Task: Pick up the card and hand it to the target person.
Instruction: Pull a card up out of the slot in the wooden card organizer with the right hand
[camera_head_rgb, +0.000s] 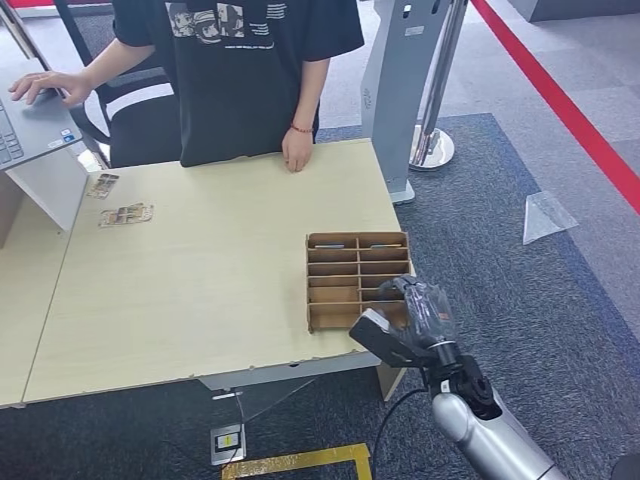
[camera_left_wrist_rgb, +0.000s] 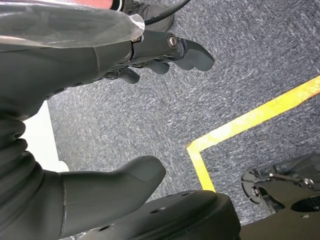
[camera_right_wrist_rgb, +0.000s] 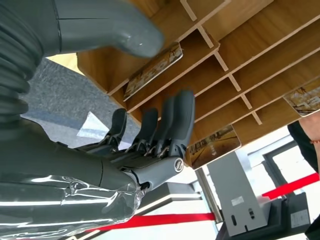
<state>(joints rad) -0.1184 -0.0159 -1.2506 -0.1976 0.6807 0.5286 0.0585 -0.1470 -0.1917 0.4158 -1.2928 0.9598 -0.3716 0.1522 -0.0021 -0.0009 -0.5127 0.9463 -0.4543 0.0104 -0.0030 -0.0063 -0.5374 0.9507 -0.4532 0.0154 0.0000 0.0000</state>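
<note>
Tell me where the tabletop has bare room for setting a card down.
The wide bare stretch of table between the loose cards and the wooden rack. It is crowded by the rack, where the right hand sits.

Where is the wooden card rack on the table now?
In the head view the wooden card rack lies at the table's near right corner, beside the right hand.

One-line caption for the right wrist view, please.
Right hand reaches, fingers apart, into the wooden card rack, thumb near a card lying in one slot.
</note>
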